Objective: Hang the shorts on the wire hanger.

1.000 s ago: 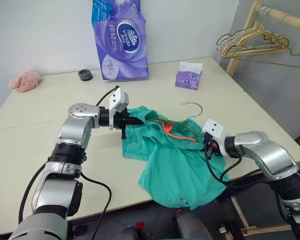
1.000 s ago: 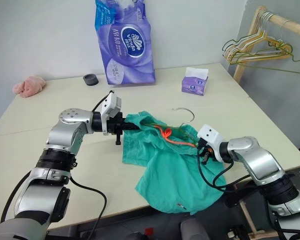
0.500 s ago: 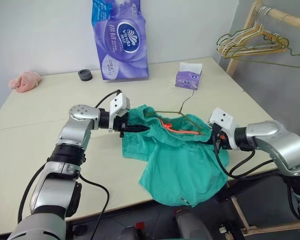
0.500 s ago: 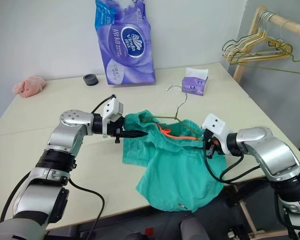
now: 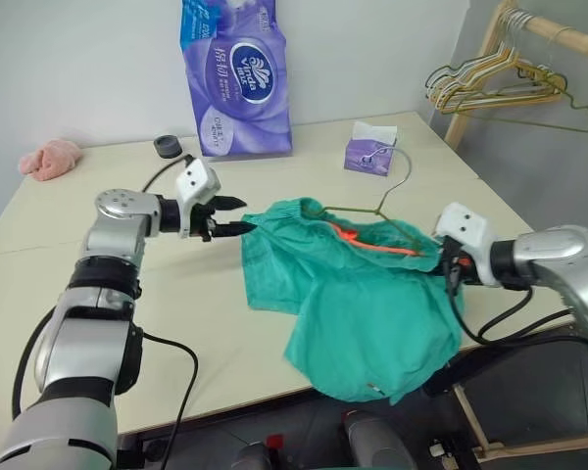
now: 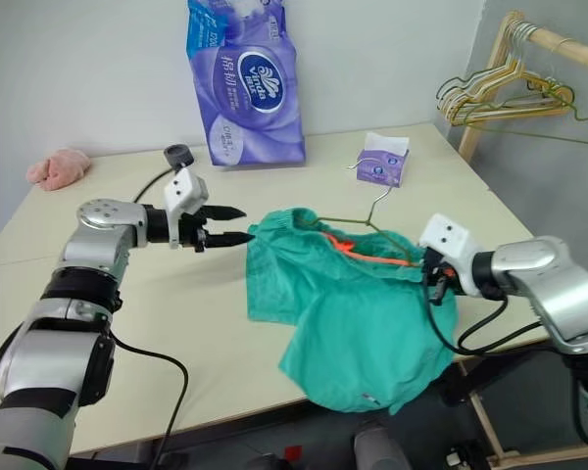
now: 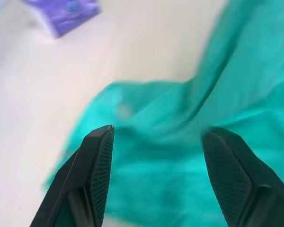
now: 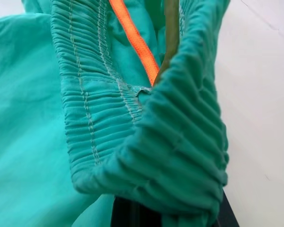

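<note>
Right pincer (image 6: 437, 281) pinches the shorts (image 6: 358, 304) waistband, wire hanger (image 6: 367, 224) inside; left pincer (image 6: 233, 224), spread beside the shorts, should regrasp the loose waistband.

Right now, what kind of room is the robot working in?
Probably a laundry or clothes-handling test area in a plain room: a wooden clothes rail holds a bunch of wire hangers, teal shorts lie on a beige table, and a toilet-paper pack stands by the wall.

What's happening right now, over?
Left pincer open, clear of the shorts. Right pincer shut on waistband, wire hanger inside. Nothing blocking.
</note>
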Motion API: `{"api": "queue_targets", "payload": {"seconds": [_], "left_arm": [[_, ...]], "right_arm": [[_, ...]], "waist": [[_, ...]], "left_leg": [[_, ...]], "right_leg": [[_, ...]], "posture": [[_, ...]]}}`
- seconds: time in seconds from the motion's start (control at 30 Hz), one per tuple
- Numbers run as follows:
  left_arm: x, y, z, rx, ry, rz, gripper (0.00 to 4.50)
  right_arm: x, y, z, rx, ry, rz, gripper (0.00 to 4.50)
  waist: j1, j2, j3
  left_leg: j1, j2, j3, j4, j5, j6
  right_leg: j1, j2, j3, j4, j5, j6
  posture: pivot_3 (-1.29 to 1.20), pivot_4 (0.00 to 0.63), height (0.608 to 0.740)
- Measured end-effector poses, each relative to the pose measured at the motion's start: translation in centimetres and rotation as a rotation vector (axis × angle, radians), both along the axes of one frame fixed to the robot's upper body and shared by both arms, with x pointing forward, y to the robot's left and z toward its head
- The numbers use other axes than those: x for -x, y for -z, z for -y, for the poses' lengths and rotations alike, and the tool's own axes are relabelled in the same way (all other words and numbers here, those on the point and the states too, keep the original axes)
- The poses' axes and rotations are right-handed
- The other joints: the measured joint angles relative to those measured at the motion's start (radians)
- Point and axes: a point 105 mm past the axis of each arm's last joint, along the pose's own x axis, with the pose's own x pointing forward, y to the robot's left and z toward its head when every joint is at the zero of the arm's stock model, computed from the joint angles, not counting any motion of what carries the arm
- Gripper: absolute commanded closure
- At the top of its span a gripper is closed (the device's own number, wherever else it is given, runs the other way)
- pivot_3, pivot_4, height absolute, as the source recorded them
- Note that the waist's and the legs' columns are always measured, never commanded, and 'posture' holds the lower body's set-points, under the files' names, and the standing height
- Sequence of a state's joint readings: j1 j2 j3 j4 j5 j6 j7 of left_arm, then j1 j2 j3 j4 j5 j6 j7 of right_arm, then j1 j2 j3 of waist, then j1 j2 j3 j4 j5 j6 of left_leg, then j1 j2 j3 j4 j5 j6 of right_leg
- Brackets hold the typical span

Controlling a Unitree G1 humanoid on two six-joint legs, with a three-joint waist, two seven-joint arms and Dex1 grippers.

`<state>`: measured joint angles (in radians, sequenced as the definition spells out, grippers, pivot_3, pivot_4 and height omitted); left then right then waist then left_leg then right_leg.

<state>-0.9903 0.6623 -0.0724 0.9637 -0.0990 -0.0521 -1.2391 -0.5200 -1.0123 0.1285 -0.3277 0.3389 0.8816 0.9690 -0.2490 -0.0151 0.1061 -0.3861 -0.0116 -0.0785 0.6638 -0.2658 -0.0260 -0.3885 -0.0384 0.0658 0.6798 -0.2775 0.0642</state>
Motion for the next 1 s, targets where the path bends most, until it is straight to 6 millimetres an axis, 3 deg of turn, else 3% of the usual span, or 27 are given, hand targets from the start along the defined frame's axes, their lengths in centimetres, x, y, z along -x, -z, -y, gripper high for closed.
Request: {"api": "queue_targets", "payload": {"seconds": [0.1, 0.33, 0.47, 0.67, 0.9, 1.0], "left_arm": [[-0.5, 0.1, 0.0, 0.006, -0.026, 0.017, 1.5], [-0.6, 0.5, 3.1, 0.104, 0.053, -0.006, 1.5], [0.2, -0.5, 5.6, 0.189, 0.163, -0.046, 1.5], [3.5, -1.8, 9.3, 0.211, 0.401, -0.13, 1.5], [4.9, -3.4, 12.0, 0.237, 0.499, -0.137, 1.5], [5.3, -3.6, 13.7, 0.216, 0.547, -0.123, 1.5]], "right_arm": [[0.1, -1.6, 1.1, 0.009, 0.007, 0.015, 4.5], [0.4, -4.6, 2.9, -0.035, 0.053, 0.01, 4.5], [1.0, -3.0, 3.5, -0.131, 0.138, -0.074, 4.5], [2.0, -0.9, 4.2, -0.319, 0.307, -0.143, 4.5], [3.3, -0.5, 7.3, -0.398, 0.54, -0.17, 4.5], [3.7, -0.8, 9.8, -0.414, 0.674, -0.155, 4.5]], "waist": [[0.001, 0.0, 0.0], [-0.004, 0.0, 0.0], [-0.005, 0.0, 0.0], [-0.008, 0.0, 0.0], [-0.011, 0.002, -0.001], [-0.011, 0.002, -0.001]], "left_leg": [[0.0, 0.0, 0.0, 0.0, 0.0, 0.0], [0.0, 0.0, 0.0, 0.0, 0.0, 0.0], [-0.002, 0.0, 0.0, 0.001, 0.0, 0.0], [-0.002, 0.0, 0.0, 0.001, 0.0, 0.0], [-0.002, 0.0, 0.001, 0.001, 0.0, 0.0], [-0.002, -0.001, 0.001, 0.001, 0.0, 0.0]], "right_leg": [[0.0, 0.0, 0.0, 0.0, 0.0, 0.0], [0.0, 0.0, 0.0, 0.0, 0.0, 0.0], [-0.001, 0.0, 0.0, 0.0, 0.0, 0.0], [0.0, 0.0, 0.0, 0.001, 0.0, 0.0], [0.0, 0.0, 0.001, 0.0, 0.0, 0.0], [0.0, 0.0, 0.001, 0.0, 0.0, 0.001]], "posture": [[-0.25, 0.033, 0.74], [-0.27, 0.036, 0.74], [-0.29, 0.042, 0.74], [-0.31, 0.051, 0.74], [-0.36, 0.067, 0.74], [-0.37, 0.075, 0.74]]}}
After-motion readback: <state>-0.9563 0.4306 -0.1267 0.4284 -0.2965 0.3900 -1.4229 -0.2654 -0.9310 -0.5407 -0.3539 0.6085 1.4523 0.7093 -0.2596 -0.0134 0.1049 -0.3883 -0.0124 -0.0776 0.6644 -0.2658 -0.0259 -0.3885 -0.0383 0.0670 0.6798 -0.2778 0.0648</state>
